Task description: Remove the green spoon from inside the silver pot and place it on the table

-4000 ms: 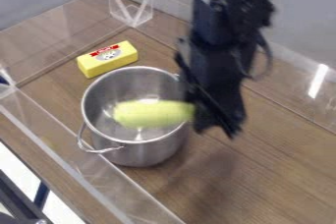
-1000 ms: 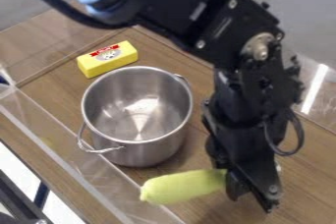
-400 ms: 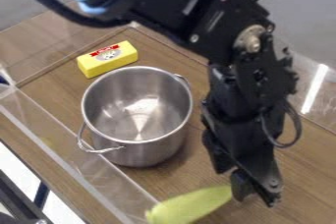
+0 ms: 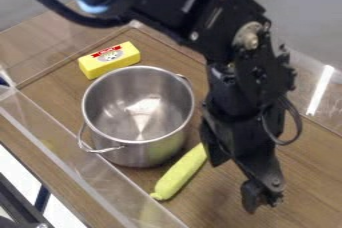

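One arm fills the right half of the view, a bulky black arm [image 4: 241, 82] reaching down from the upper left toward the near right part of the table [image 4: 294, 142]. Its gripper [image 4: 261, 194] hangs low over the wood at the near right, and its dark fingers are too blurred and bunched against the arm to show a gap; nothing sits between them, and whether they stand apart or together cannot be told from this view.

The green spoon [image 4: 181, 172] lies on the table, outside the silver pot [image 4: 134, 115]. It rests at a slant, its upper end near the pot's near right wall and close to the arm's lower body, its lower end pointing toward the near edge. It lies to the left of the gripper and apart from it. The spoon shows as a thick yellow-green tapered shape; its metal end cannot be made out.

The silver pot stands left of centre, upright, its shiny inside bare apart from reflections. A small loop handle shows on its near left rim.

Beyond the pot, on the far left, a yellow block [image 4: 108, 60] with a red mark lies flat on the brown wood-grain surface, near the pot's far rim but not touching it.

Clear plastic walls [image 4: 54, 157] edge the tabletop, running along the near left side, with more clear panels at the far side and the right.
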You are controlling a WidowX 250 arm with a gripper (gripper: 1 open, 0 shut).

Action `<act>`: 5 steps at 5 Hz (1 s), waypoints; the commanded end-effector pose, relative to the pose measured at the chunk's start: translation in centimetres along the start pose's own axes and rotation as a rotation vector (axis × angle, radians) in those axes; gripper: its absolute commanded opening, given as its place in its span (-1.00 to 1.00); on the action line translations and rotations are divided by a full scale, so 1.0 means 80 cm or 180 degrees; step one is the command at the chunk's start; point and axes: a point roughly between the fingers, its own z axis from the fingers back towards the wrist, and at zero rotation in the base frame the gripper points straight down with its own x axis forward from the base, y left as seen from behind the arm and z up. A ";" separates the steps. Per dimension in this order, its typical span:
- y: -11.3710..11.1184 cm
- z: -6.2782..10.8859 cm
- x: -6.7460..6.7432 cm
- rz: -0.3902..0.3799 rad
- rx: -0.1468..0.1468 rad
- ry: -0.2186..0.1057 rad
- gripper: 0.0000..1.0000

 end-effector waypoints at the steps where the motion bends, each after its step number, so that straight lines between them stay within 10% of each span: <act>1: 0.003 0.000 0.006 0.0068 -0.0027 -0.0062 1.00; 5: 0.006 -0.005 0.013 0.0152 -0.0116 -0.0109 1.00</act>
